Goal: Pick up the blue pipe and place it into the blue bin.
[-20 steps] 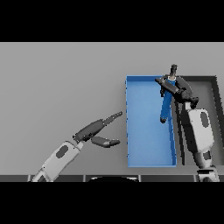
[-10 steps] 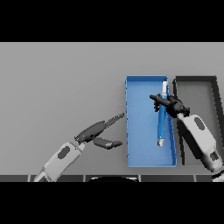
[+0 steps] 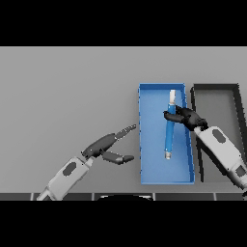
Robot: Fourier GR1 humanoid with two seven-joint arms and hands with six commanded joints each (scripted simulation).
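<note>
The blue pipe (image 3: 169, 137) is a long blue tube with pale ends. It lies lengthwise in the blue bin (image 3: 152, 154), running from the far end toward the near end. My right hand (image 3: 186, 117) reaches in from the right over the bin, and its dark fingers and thumb curl round the pipe's upper part. My left hand (image 3: 107, 144) is open with straight fingers, over the grey table just left of the blue bin, and holds nothing.
A dark grey bin (image 3: 215, 88) stands directly right of the blue bin, and my right forearm (image 3: 223, 153) crosses over it. Grey table surface (image 3: 67, 91) stretches to the left and behind.
My right hand has come down and toward me with the pipe. The pipe has gone from hanging tilted over the blue bin to lying lengthwise inside it. The left hand has barely moved.
</note>
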